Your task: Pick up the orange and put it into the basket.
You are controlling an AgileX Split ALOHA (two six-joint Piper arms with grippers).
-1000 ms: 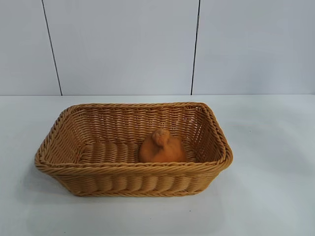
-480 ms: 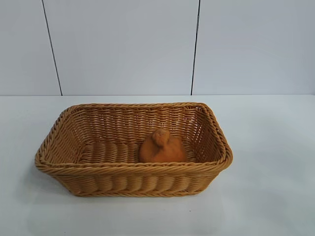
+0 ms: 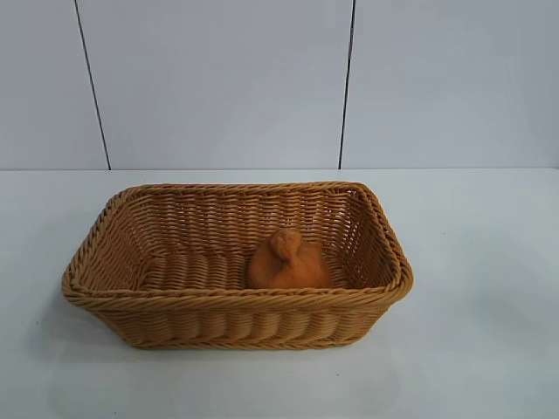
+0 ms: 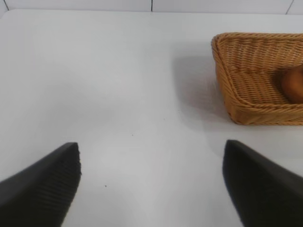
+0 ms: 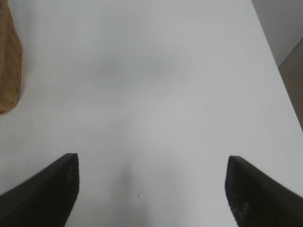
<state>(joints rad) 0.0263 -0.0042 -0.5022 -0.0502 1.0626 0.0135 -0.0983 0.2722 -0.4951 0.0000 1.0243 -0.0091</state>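
The dull brownish-orange orange lies inside the tan wicker basket, toward its right end, knobby bump upward. The left wrist view catches one end of the basket with a slice of the orange in it. My left gripper hovers over bare white table some way from the basket, open, nothing between its black fingers. My right gripper is open too, over bare table, with only a corner of the basket showing far off. Neither arm appears in the exterior view.
The white table spreads around the basket on every side. A pale panelled wall with dark seams rises behind it. The table's edge and the floor beyond show in the right wrist view.
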